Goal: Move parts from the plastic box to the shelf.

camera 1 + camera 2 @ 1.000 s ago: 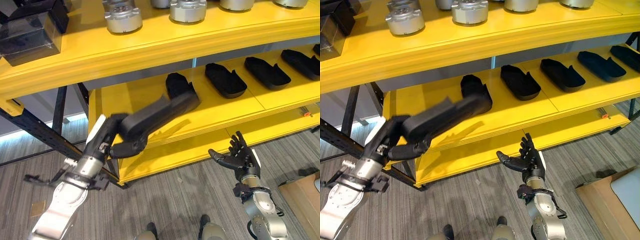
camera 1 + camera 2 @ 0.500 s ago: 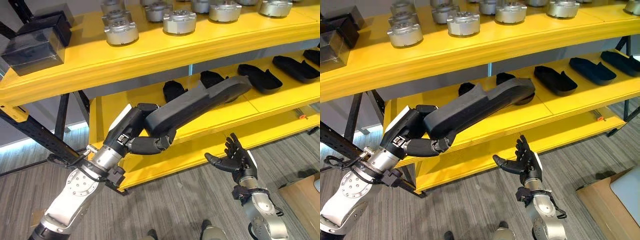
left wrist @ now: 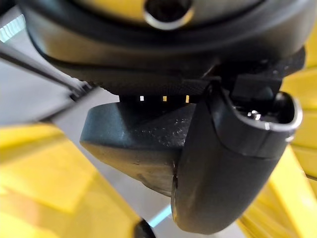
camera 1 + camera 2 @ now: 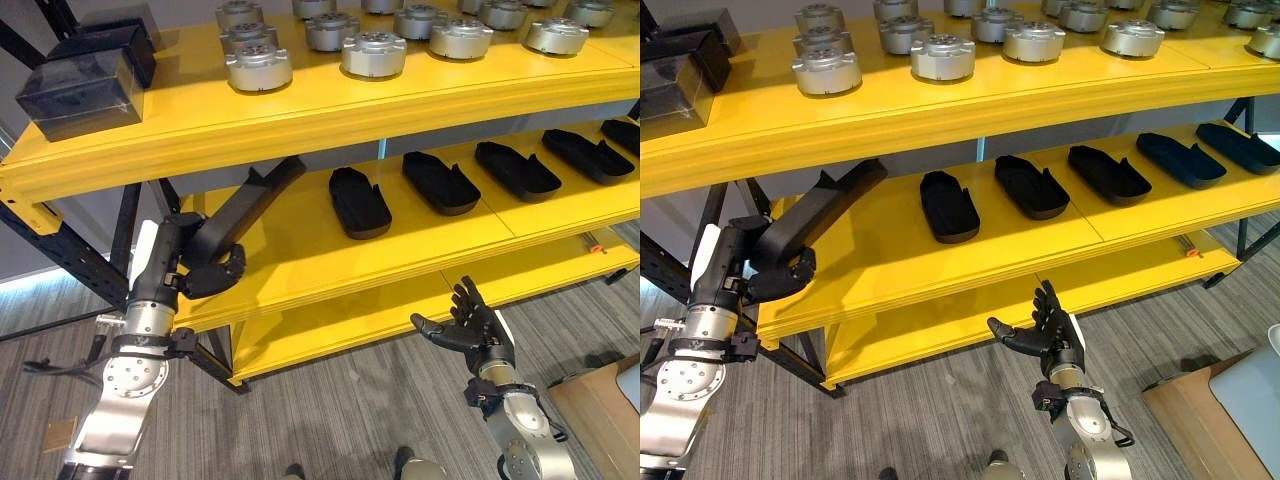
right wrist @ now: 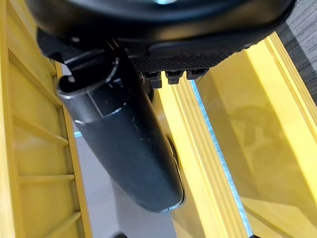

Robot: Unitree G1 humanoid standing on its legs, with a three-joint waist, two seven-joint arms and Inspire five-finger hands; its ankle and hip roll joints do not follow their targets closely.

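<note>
A yellow shelf [image 4: 300,110] on a dark frame stands on grey wood-patterned floor [image 4: 350,410]; its top level carries rows of round silver metal parts [image 4: 372,53] and dark boxes [image 4: 82,80] at the left end, and its middle level holds a row of black shoe-shaped parts [image 4: 359,201] lying side by side. A cardboard box [image 4: 600,400] sits on the floor at the lower right. The left hand [image 4: 205,275] has its fingers curled round the near end of a long black part [image 4: 240,212], which slants up with its far end under the top level, over the left end of the middle level. Half a second ago this part stretched far out to the right across the shelf front; now it is drawn back to the left. The right hand [image 4: 462,325] stays low before the bottom level, fingers spread and holding nothing.
</note>
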